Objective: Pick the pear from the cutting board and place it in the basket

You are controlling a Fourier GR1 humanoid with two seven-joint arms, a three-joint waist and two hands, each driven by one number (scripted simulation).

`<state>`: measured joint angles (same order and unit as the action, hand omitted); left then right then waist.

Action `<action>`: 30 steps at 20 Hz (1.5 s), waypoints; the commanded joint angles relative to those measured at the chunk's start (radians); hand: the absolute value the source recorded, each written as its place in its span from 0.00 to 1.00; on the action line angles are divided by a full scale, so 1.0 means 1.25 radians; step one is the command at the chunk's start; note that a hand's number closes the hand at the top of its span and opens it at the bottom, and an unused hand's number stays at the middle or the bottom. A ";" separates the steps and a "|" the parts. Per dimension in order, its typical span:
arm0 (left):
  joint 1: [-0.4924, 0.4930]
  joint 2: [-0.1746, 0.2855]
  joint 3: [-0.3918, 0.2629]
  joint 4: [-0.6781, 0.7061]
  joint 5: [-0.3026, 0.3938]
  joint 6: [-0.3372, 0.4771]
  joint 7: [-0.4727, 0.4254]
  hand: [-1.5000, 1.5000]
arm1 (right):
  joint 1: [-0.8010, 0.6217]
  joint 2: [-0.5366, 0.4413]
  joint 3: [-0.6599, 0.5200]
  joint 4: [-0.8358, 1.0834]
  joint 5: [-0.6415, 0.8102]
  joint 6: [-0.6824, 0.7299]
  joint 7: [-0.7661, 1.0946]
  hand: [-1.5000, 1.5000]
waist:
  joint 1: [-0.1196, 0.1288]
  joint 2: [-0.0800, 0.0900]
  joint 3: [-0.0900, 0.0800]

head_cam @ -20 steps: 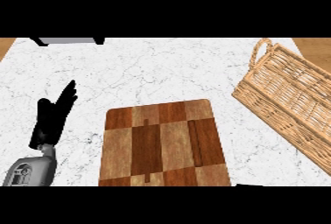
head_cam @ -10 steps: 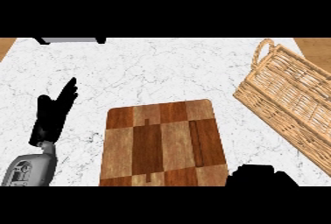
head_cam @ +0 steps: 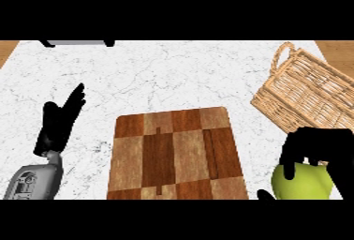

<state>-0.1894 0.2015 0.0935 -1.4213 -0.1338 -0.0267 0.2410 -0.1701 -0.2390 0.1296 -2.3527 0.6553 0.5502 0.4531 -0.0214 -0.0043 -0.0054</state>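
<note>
One cutting board [head_cam: 176, 154], one wicker basket [head_cam: 311, 93], one green pear [head_cam: 304, 183], two black hands, left hand [head_cam: 59, 124] and right hand [head_cam: 319, 144], one grey forearm [head_cam: 34, 178], one marble counter [head_cam: 173, 75], one grey object [head_cam: 76, 43] at top edge.

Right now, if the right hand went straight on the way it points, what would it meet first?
Probably the basket, its near wall just ahead of the right hand curled round the pear; height is unclear, so it might clear the rim.

bench [head_cam: 173, 75]: white veined marble, smooth
cutting board [head_cam: 173, 154]: wood, light and dark blocks, matt
basket [head_cam: 311, 93]: woven wicker, rough
pear [head_cam: 304, 183]: smooth green skin
</note>
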 commanded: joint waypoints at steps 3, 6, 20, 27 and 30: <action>0.000 -0.001 0.001 0.000 0.007 -0.008 -0.018 0.50 | -0.207 -0.154 -0.271 0.039 -0.139 0.170 0.056 1.00 | 0.010 0.000 0.002; -0.009 0.004 0.006 0.012 0.006 -0.009 -0.001 0.50 | -0.291 -0.233 -0.390 0.135 -0.250 0.256 0.062 1.00 | 0.008 -0.001 0.003; -0.007 -0.004 0.016 0.039 0.012 -0.020 -0.032 0.50 | -0.331 -0.462 -0.451 0.616 -0.175 0.172 -0.399 1.00 | 0.022 0.005 0.004; 0.007 -0.034 -0.025 -0.015 -0.033 0.016 -0.007 0.50 | -0.279 -0.436 -0.348 0.757 -0.031 0.014 -0.569 1.00 | 0.027 0.006 0.005; -0.019 -0.015 0.000 0.031 -0.004 -0.018 -0.025 0.50 | -0.319 -0.421 -0.347 0.801 -0.079 0.095 -0.509 1.00 | 0.025 0.005 0.004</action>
<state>-0.2101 0.1754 0.0824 -1.3950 -0.1496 -0.0346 0.2190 -0.5399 -0.7886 -0.3386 -1.4261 0.5524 0.6510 -0.1957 0.0081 0.0025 0.0003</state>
